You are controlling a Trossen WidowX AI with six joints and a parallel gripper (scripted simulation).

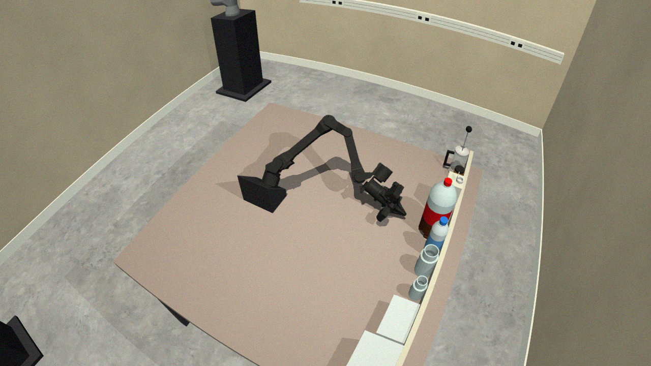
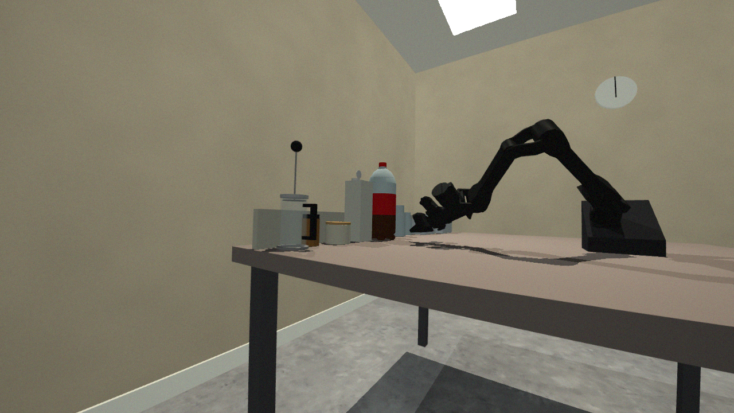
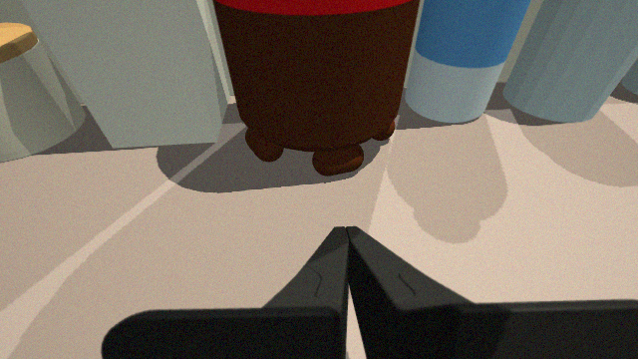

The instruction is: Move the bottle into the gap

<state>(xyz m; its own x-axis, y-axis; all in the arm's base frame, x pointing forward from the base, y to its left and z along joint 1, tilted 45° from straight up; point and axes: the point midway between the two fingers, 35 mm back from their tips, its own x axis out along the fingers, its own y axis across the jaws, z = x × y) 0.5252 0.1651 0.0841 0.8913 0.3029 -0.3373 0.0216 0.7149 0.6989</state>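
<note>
A large cola bottle (image 1: 438, 207) with a red cap and red label stands upright in the row along the table's right edge, between a pale carton and a small blue-capped bottle (image 1: 438, 233). It also shows in the side view (image 2: 382, 201) and fills the top of the wrist view (image 3: 314, 75). My gripper (image 1: 399, 210) is shut and empty, low over the table, a short way in front of the cola bottle and apart from it. The shut fingertips show in the wrist view (image 3: 346, 230).
The row holds a French press (image 1: 460, 154), a small jar (image 3: 20, 85), a pale carton (image 3: 125, 70), two grey cups (image 1: 425, 261) and white boxes (image 1: 396, 318). A low cream rail (image 1: 442, 259) runs behind the row. The arm's base (image 1: 261, 191) stands mid-table.
</note>
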